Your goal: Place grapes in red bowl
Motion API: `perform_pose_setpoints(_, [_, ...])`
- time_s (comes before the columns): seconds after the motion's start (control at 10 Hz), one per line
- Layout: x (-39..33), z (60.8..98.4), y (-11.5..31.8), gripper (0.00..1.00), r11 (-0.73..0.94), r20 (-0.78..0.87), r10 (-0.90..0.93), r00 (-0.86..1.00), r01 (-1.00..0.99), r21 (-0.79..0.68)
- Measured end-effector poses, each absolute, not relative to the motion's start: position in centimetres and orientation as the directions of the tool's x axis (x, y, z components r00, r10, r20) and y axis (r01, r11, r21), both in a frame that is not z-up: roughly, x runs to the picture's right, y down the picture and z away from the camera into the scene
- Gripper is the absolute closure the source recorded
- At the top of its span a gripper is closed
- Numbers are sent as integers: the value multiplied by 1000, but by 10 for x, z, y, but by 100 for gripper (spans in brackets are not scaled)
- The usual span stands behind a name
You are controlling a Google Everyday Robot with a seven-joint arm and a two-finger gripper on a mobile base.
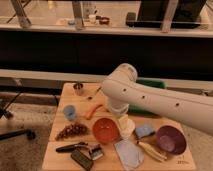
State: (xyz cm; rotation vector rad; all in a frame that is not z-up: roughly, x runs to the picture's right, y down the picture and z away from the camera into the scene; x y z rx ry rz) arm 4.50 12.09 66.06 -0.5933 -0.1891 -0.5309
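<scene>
Was unlikely to clip the white cup (126, 128) or the carrot (94, 110) on any sweep across toward the grapes (72, 131), given how high the gripper (121, 114) hung just behind the red bowl (105, 130). Found the grapes lying just beside that bowl, opposite the cup, apart from the gripper. Could not tell whether clenched or released; certainly held no grapes.

You see the grapes (72, 131) lying just left of the red bowl (105, 130); the gripper (119, 108) hangs just behind that bowl, largely hidden by the arm (160, 102).
</scene>
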Motion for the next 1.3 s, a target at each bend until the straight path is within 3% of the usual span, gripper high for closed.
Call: perform_pose_setpoints(1.3, [13, 687, 137, 20, 661, 491, -249, 835, 517, -544])
